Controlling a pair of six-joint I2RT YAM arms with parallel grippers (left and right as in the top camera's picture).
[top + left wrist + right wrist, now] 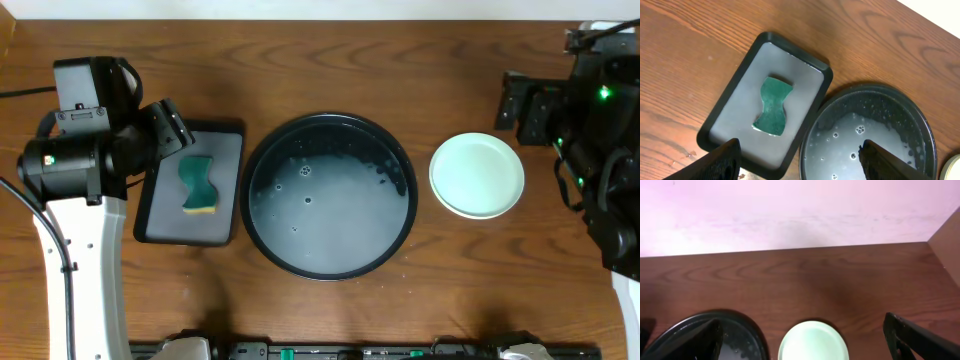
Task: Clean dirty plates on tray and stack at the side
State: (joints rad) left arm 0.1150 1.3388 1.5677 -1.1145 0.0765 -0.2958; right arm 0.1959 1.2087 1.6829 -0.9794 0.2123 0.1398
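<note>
beside the wet tray (405, 235) sits a mint plate (477, 176) — left hand (800, 152), right hand (800, 332) (both empty) spread wide.

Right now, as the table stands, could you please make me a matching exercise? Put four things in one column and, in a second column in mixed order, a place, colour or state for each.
Things:
1. sponge
2. round black tray
3. mint plate
4. grey rectangular tray

Descriptions:
A. holds foamy water
B. stands alone, to the right of the round tray
C. green, narrow in the middle
D. carries the sponge

Right pairs: 1-C, 2-A, 3-B, 4-D
</note>
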